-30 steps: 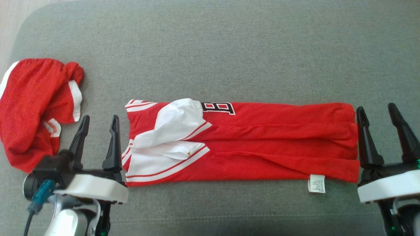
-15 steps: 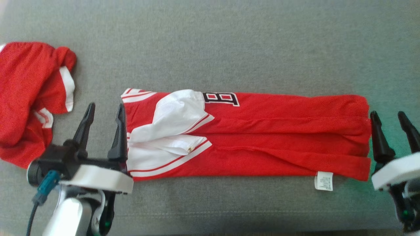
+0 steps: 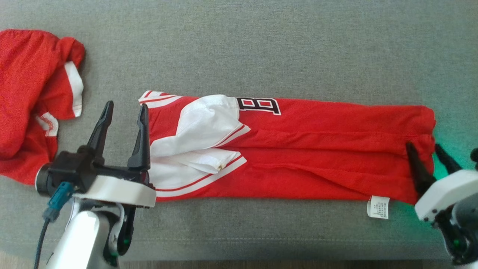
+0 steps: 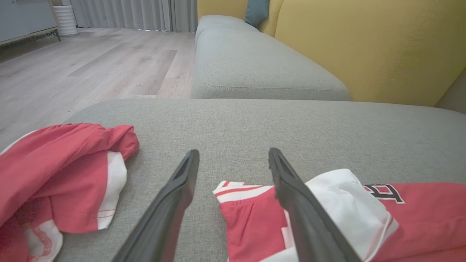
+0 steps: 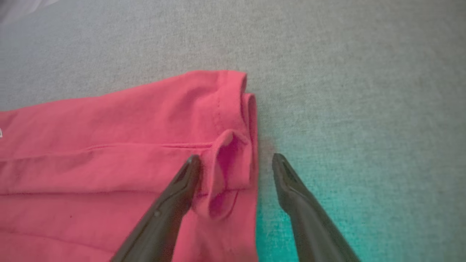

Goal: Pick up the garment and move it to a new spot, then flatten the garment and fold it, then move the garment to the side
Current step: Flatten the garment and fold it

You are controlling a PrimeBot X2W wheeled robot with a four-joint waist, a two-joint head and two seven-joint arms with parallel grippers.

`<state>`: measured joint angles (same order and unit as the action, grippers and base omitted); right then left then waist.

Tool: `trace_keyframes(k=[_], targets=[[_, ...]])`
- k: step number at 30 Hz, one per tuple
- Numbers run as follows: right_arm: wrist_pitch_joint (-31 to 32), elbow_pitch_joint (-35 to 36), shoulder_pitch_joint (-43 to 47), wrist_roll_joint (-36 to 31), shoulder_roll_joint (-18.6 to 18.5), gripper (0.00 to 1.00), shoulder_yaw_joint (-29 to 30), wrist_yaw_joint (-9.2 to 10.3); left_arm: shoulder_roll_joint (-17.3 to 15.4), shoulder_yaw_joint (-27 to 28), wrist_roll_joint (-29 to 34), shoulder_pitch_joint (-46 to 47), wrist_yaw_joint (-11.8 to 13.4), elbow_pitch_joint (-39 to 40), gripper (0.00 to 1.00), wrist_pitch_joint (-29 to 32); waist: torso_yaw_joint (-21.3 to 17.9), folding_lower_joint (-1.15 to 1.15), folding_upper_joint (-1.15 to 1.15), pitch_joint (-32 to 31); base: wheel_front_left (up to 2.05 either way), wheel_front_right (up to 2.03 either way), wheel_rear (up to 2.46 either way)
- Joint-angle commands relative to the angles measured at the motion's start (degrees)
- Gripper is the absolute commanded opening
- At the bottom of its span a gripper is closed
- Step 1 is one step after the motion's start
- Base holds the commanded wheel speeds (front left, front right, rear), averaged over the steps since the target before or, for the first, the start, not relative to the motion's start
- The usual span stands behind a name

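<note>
A crumpled red cloth (image 3: 31, 93) is laid on the grey cushion (image 3: 261, 45). A yellow backrest (image 4: 364, 47) and wooden floor (image 4: 91, 65) are seen beyond.

left end effector (image 3: 126, 104): fingers spread wide, nothing held, inner finger at garment (image 3: 317, 149) collar end
right end effector (image 3: 423, 145): fingers spread, straddling garment hem edge, tilted inward
left forearm (image 3: 80, 239): pale, below garment collar end

two garments (image 3: 317, 157) (image 3: 30, 86) (both red), two grippers (image 3: 126, 104) (image 3: 423, 145)
</note>
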<state>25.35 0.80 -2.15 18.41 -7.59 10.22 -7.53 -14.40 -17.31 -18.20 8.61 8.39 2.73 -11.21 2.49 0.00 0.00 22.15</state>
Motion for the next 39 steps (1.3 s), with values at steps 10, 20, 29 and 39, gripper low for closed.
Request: trace_keyframes(k=[10,20,29,39], targets=[[2.3,6.7,3.5,1.1,1.2,1.0,-1.1,0.04,-0.9,2.2,0.4,2.5,-0.1,0.6,1.0,-1.5,-0.4,0.0,0.0,0.5,0.0,0.0,0.0],[1.1,6.1,2.2,2.0,1.2,1.0,-0.8,0.04,-0.8,1.6,0.6,3.0,0.1,0.3,1.0,-2.0,-0.2,0.0,0.0,0.8,0.0,0.0,0.0],[-0.9,4.8,2.0,3.2,1.6,0.0,-2.1,0.04,-0.9,1.6,0.5,3.4,0.3,0.3,1.0,-2.3,0.3,0.0,0.0,1.6,0.0,0.0,0.0],[-5.3,8.5,5.1,4.2,-0.1,0.0,5.1,0.04,-0.9,1.6,0.0,2.9,0.5,-0.2,1.0,-2.7,0.0,0.0,0.0,-0.1,0.0,0.0,0.0]])
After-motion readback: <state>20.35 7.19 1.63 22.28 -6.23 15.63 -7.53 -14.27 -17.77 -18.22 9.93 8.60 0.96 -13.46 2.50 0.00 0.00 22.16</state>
